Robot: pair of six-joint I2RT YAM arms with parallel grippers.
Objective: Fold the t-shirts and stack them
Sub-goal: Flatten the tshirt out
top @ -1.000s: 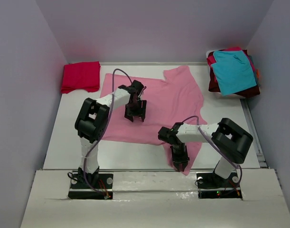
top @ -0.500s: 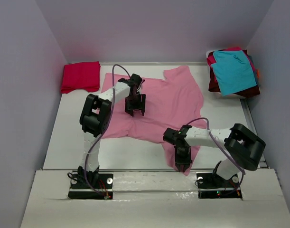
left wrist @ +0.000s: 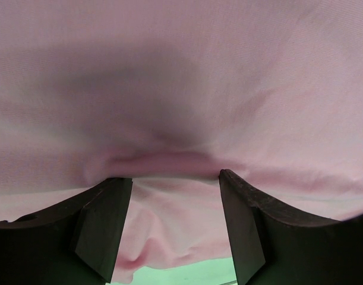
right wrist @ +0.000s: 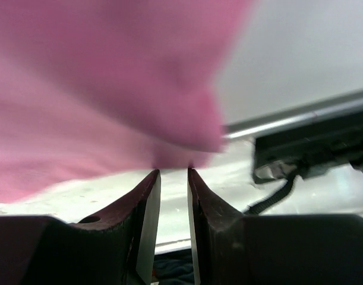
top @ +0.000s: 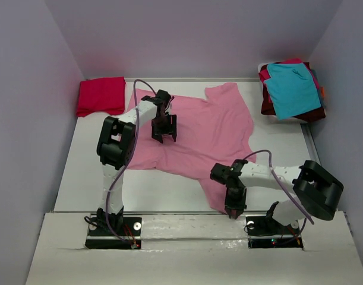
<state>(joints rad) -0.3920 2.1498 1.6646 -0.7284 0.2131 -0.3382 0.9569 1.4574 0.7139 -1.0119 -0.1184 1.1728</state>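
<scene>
Right end effector (top: 235, 209): fingers nearly together, at the near hem of the light pink t-shirt (top: 199, 127); cloth was blurred in the wrist view.
Left end effector (top: 162, 136): fingers spread wide, tips pressed on the same soft, wrinkled cotton.
Tabletop (top: 86, 178): white, carried the light pink t-shirt, spread mostly flat.
Crimson t-shirt (top: 101, 95): folded rectangle, lay at the far-left corner.
Teal t-shirt (top: 291, 89): topped the far-right pile; the maroon t-shirt (top: 268, 108) beneath was largely hidden.

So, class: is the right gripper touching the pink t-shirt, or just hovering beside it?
Touching. The right wrist view shows the right gripper nearly closed, with the pink t-shirt at its tips, not pinched between them.
</scene>
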